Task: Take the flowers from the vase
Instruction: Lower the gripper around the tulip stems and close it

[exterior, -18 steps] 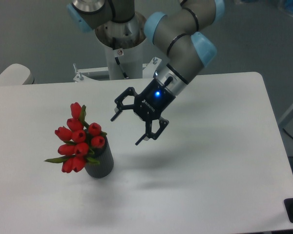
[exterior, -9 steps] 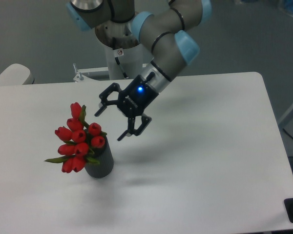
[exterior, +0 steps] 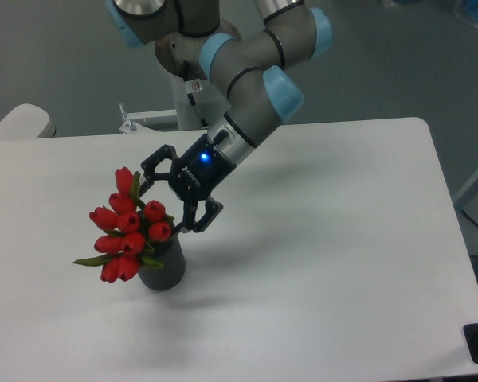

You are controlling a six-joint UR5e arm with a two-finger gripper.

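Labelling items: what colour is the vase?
Dark grey; the vase shows in the fixed camera view.

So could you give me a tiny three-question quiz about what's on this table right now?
1. True or false: the pincer is open.
2. Where do the flowers sit? A) flat on the table B) in the vase C) in the pincer
3. Fill in: the pincer is at the bunch's upper ____ side in the picture.

Key: 1 true. 2 B. 3 right.
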